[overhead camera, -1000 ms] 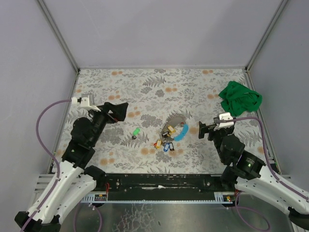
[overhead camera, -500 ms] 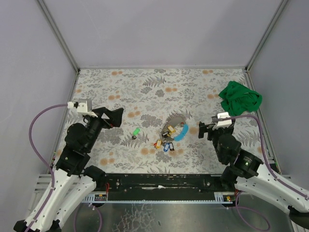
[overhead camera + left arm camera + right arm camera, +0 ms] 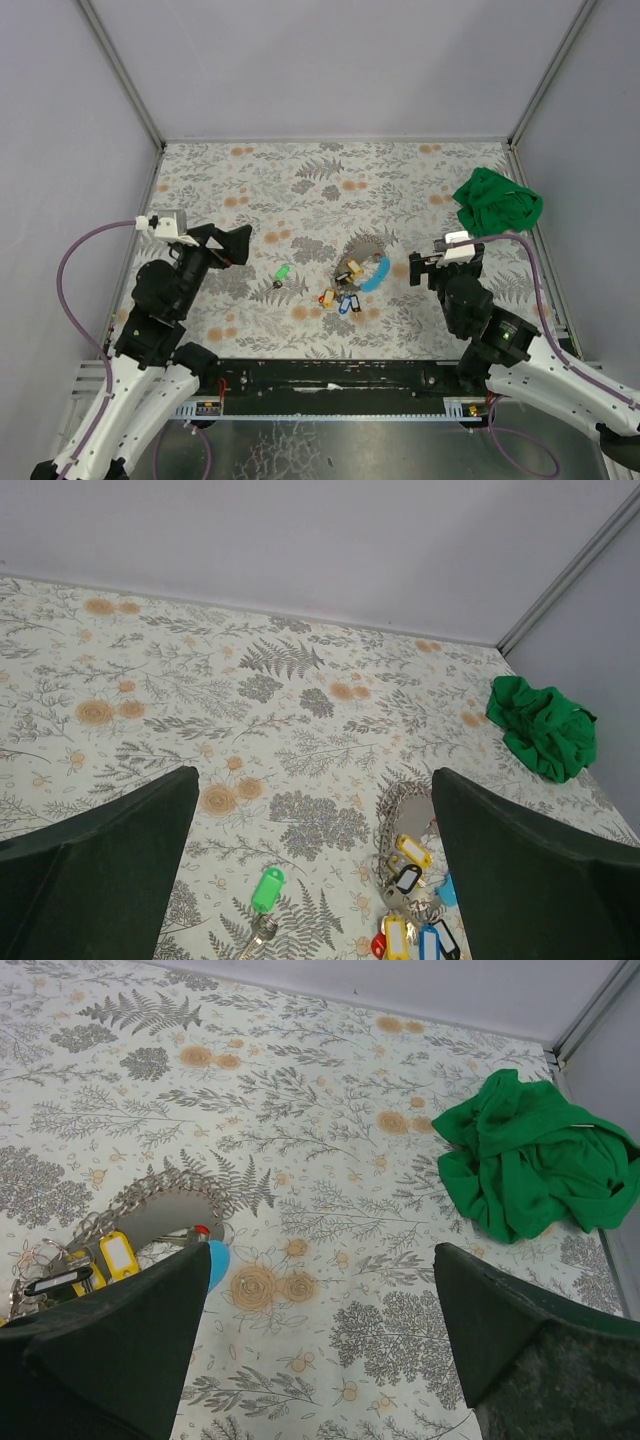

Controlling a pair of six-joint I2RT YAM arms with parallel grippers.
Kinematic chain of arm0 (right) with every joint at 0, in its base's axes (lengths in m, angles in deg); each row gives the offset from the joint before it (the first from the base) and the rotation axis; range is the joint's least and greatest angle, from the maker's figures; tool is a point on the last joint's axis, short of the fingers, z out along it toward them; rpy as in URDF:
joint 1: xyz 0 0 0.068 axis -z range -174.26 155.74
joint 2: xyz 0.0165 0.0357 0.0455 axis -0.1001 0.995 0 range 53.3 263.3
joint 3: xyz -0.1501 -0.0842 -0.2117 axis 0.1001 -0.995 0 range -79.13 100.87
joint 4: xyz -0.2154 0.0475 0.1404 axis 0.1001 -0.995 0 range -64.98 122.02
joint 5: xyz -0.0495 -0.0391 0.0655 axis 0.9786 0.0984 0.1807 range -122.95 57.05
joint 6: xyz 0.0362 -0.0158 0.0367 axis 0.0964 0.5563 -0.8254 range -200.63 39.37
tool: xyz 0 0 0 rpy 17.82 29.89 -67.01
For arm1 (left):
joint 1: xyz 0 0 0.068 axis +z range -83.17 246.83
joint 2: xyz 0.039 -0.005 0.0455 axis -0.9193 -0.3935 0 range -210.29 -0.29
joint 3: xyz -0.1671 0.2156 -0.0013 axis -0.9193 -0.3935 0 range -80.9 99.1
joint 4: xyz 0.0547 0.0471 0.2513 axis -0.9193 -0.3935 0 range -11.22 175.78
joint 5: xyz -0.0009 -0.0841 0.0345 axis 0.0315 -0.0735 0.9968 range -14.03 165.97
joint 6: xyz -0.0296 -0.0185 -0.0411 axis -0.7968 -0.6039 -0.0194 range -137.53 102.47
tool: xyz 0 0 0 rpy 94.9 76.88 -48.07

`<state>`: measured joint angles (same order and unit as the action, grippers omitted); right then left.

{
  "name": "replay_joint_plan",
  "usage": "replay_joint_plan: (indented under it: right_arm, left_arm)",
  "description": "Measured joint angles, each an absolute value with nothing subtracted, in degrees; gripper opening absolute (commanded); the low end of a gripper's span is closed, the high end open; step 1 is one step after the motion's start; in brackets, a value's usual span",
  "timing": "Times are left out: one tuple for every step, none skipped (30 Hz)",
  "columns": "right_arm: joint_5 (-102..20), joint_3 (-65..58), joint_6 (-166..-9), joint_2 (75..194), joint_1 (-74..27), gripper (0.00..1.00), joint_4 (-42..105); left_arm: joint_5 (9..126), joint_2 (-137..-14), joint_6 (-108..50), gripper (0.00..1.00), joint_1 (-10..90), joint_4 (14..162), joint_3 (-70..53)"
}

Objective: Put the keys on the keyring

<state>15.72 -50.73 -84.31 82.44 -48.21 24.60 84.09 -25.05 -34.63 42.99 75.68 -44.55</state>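
You've got both tools spread and empty, left tool (image 3: 228,243) left of the keyring bunch (image 3: 350,285), right tool (image 3: 425,268) right of it, and the green key (image 3: 282,272) lying just left of it looks light, stiff, slippery, so pinch its plastic cap.

Green key (image 3: 267,889): blade tip cut off at lower edge. Key bunch (image 3: 112,1257): partly hidden behind a finger (image 3: 110,1360) of the right gripper (image 3: 320,1255).
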Motion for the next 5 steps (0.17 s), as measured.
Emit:
replay_joint_plan:
  right_arm:
    - [15.8, -50.7, -84.3, 82.6, -48.2, 0.99, 24.6]
    - [16.0, -50.7, -84.3, 82.7, -48.2, 0.99, 24.6]
    - [16.0, -50.7, -84.3, 82.8, -48.2, 0.99, 24.6]
    - [16.0, -50.7, -84.3, 82.9, -48.2, 0.99, 24.6]
    - [16.0, -50.7, -84.3, 83.0, -48.2, 0.99, 24.6]
  left_arm:
    - [84.1, -25.0, -34.7, 1.00, 43.1, 75.7, -44.6]
    - [84.1, -25.0, -34.6, 1.00, 43.2, 75.7, -44.7]
    - [84.1, -25.1, -34.7, 1.00, 43.2, 75.7, -44.8]
    - [84.1, -25.2, -34.7, 1.00, 43.3, 75.6, -44.8]
    - [84.1, -25.5, -34.7, 1.00, 43.3, 75.6, -44.8]
